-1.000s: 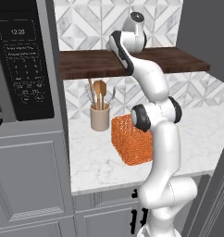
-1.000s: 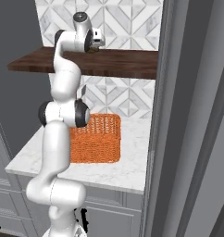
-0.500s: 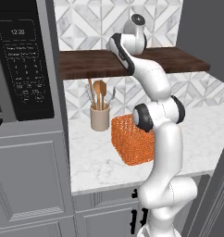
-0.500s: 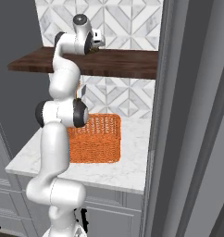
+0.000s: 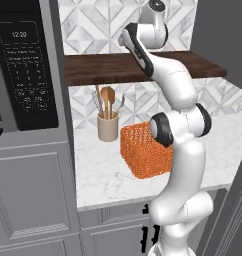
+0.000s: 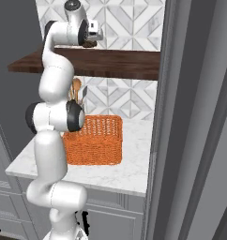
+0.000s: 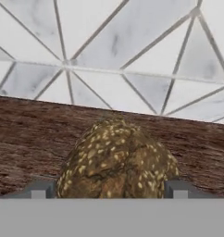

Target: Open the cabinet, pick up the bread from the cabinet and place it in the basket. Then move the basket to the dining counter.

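A grey panelled cabinet door (image 6: 190, 117) stands swung open at the right of the wall cabinet (image 5: 143, 67), whose dark brown wood shelf board runs above a marble worktop (image 5: 103, 175) backed by patterned grey-and-white tiles (image 6: 129, 23). Left of the shelf board, a black microwave (image 5: 25, 70) sits in a tall grey unit (image 5: 30, 180). The white arm (image 5: 175, 100) rises from in front of the worktop and bends up to shelf height, its hand reaching in over the shelf board. Below the shelf board, the bright orange woven basket (image 6: 94, 140) rests on the worktop, open top up, partly behind the arm's elbow. Just left of the basket, a beige utensil holder (image 5: 107, 126) holds wooden spoons and metal tools under the shelf board. The bread (image 7: 116, 159), a lumpy, speckled brown roll, is held in the gripper, lifted off the shelf board. The gripper (image 7: 109, 189) has its 2 dark tips set apart, 1 on either side of the bread, low at its flanks; they press on it.
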